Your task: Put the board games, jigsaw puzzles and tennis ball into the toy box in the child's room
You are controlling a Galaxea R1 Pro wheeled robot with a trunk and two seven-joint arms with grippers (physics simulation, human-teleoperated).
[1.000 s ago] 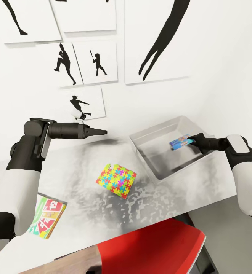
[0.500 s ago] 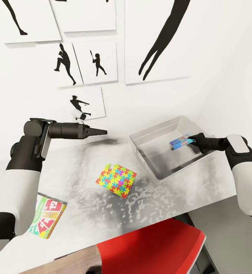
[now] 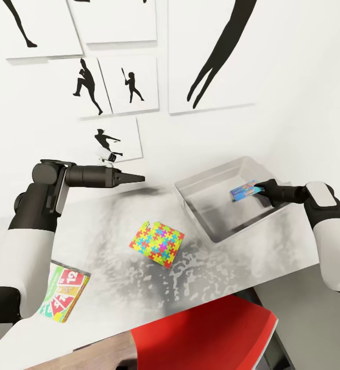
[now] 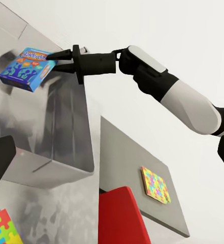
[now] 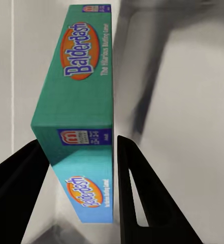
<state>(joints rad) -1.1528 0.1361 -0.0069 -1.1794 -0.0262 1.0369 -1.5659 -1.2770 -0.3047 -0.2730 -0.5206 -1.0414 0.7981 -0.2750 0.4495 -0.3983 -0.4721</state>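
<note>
Almost nothing is shifting between the earlier head pictures and this one: the blue board game [image 3: 243, 191] is creeping only a touch, and both arms are sitting where they were. The right tool [image 3: 261, 187] is pinching that game by one short end, fingers closed on it, and is carrying it in the air over the open toy box [image 3: 203, 180], clear of the floor of the box. Its long axis is running from the tool out toward the middle of the box, roughly level, so the coming release looks like a straight drop inside the walls. The left tool [image 3: 138, 179] is hovering over the far side of the table [image 3: 272, 252], holding nothing; whether its fingers are parted I cannot tell. One jigsaw puzzle [image 3: 157, 244] is lying flat mid-table, nearer the left arm, and the white-green-yellow board game [image 3: 64, 298] is resting by the near left edge.
</note>
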